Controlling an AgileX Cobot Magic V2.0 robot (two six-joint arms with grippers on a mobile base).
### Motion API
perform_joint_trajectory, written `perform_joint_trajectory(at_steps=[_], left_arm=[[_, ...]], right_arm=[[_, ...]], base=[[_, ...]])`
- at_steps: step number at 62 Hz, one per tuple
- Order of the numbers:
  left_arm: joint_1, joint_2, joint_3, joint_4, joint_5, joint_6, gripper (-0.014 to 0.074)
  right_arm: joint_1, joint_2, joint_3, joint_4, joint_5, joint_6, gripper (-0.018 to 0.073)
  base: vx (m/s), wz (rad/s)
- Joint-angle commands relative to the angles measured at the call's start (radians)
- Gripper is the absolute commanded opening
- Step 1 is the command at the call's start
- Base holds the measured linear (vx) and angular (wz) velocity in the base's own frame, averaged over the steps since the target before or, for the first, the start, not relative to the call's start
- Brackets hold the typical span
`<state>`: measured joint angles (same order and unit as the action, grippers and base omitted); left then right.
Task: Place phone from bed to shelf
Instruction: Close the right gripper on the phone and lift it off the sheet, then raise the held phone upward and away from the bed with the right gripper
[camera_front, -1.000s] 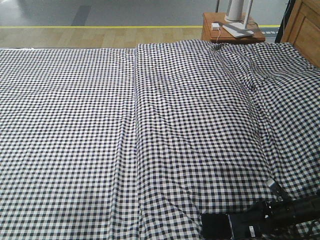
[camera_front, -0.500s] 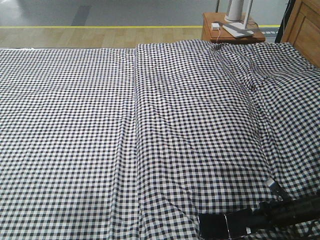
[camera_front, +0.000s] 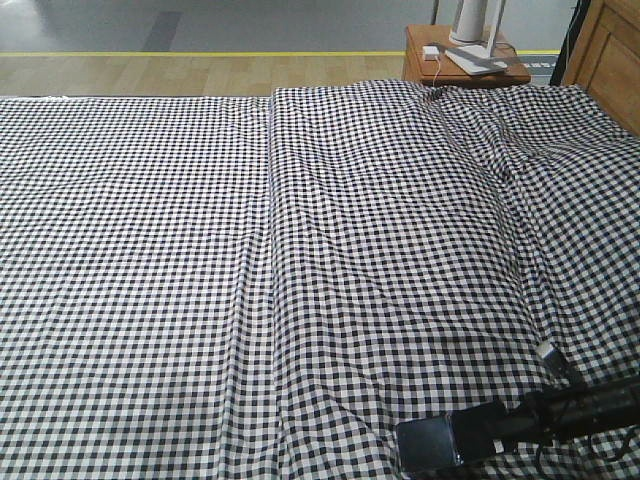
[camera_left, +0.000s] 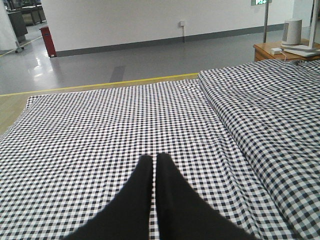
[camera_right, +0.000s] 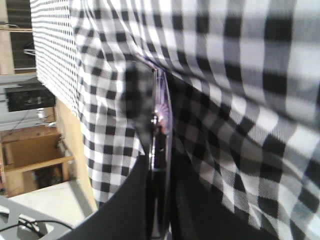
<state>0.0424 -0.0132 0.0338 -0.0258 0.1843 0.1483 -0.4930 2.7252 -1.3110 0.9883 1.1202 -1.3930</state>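
One end of the phone (camera_front: 428, 444) sits clamped in the right claw (camera_front: 482, 432).

phone (camera_front: 430, 443) glossy black; bed (camera_front: 150, 250) sheet wrinkled matt cloth

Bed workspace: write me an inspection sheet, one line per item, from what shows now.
Surface: bed, black-and-white check sheet, wrinkled, with a long fold down the middle.
Job's things: phone at the bed's near edge, held at one end; the pale wooden unit at far right may be the shelf, mostly cut off.
Clutter: nothing seen on the sheet.
Hands: right hand shut on the phone; left hand shut, empty, above the sheet.
Cables: thin cord hanging from a small white box on the side table.
Surroundings: reddish side table beyond the bed; grey floor with a yellow line.
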Motion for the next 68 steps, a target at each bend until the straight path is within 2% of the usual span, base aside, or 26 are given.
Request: perform_joint_trajectory(at_steps=[1, 14, 46, 54, 61, 68], left_arm=[[-0.004, -0.013, -0.021, -0.009, -0.072, -0.006, 0.0001], [-0.004, -0.013, -0.021, -0.009, -0.072, -0.006, 0.0001], [-0.004, -0.013, -0.021, -0.009, -0.072, -0.006, 0.0001], [-0.004, -0.013, -0.021, -0.009, -0.072, -0.006, 0.0001], [-0.004, -0.013, -0.021, -0.009, -0.072, -0.006, 0.0001], [-0.004, -0.013, -0.021, -0.009, -0.072, -0.006, 0.0001]], right_arm=[[0.003, -0.116, 0.016, 0.022, 0.168, 0.002, -0.0005], [0.003, -0.260, 0.120, 0.025, 0.168, -0.044, -0.0003], [0.003, -0.745, 0.257, 0.076, 0.168, -0.025, -0.0003], [0.005, -0.878, 0.274, 0.143, 0.168, -0.021, -0.0003], [0.046, -0.981, 0.273, 0.166, 0.168, -0.022, -0.0003], [0.133, -1.051, 0.273, 0.167, 0.168, -0.011, -0.0003]], base=[[0.00, 0.00], [0.00, 0.00], [0.00, 0.00], [0.00, 0.00], [0.00, 0.00], [0.00, 0.00]])
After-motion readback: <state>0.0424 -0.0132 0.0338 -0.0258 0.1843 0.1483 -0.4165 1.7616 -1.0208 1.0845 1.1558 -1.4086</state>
